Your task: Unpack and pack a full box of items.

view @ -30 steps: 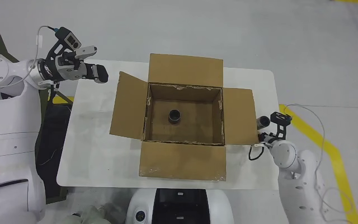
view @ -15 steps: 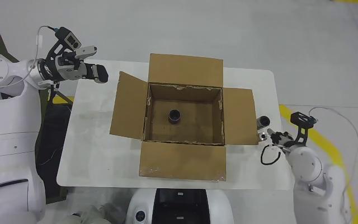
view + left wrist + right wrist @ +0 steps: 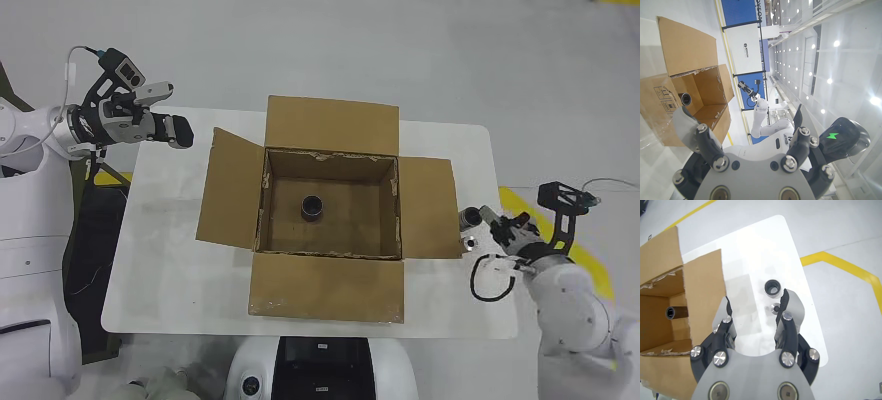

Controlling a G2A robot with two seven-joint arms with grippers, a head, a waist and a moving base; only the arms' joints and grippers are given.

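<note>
Since a second ago the right pincer (image 3: 497,225) has drawn back outward to the desk's (image 3: 160,260) right edge. The left pincer (image 3: 180,131) has stayed at the far left corner. Both gape wide and hold nothing. One cardboard box (image 3: 325,285), flaps spread, sits mid-desk with one dark cylinder (image 3: 313,208) inside. Two pieces stand near the right edge: a metal ring (image 3: 772,290) and a small part (image 3: 772,310), half hidden behind a finger.

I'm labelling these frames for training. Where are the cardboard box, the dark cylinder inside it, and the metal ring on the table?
cardboard box (image 3: 333,122): top view, on its far flap.
dark cylinder (image 3: 313,208): top view, on its open end.
metal ring (image 3: 772,295): right wrist view, on its silver rim.
</note>
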